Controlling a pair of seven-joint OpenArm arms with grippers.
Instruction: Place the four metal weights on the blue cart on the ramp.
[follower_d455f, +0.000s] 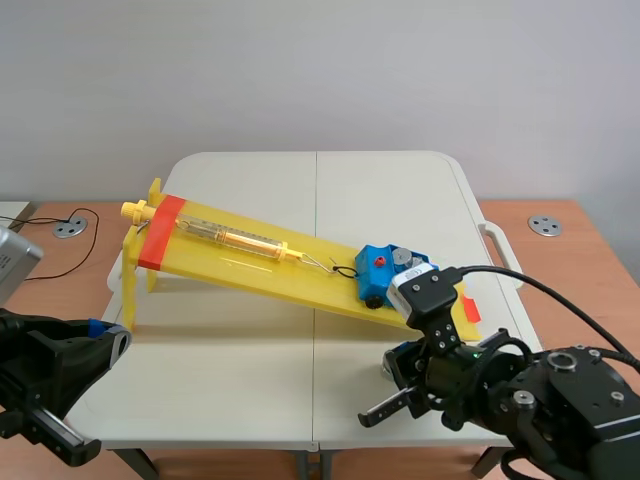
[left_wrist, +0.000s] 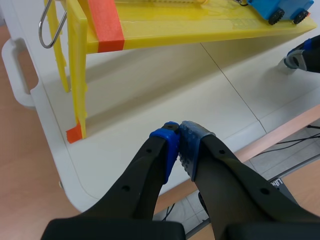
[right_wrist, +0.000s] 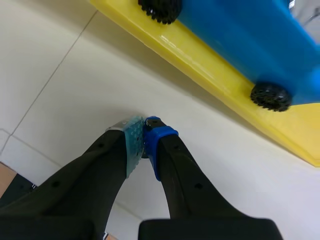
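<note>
Two pairs of fingers, both closed. At the left, the left gripper (left_wrist: 179, 134) hangs over the counter (left_wrist: 150, 90) edge, pads pressed together on nothing. The yellow ramp (follower_d455f: 250, 262) slopes down rightward to the blue cart (follower_d455f: 380, 275), which carries metal weights (follower_d455f: 405, 257) on top. Just below the cart, the right gripper (right_wrist: 144, 128) sits low over the counter, pads meeting, with nothing seen between them.

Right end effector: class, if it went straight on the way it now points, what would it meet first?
Probably the table, just ahead of the shut right end effector; the ramp and cart lie further on. Depth is unclear.
</note>
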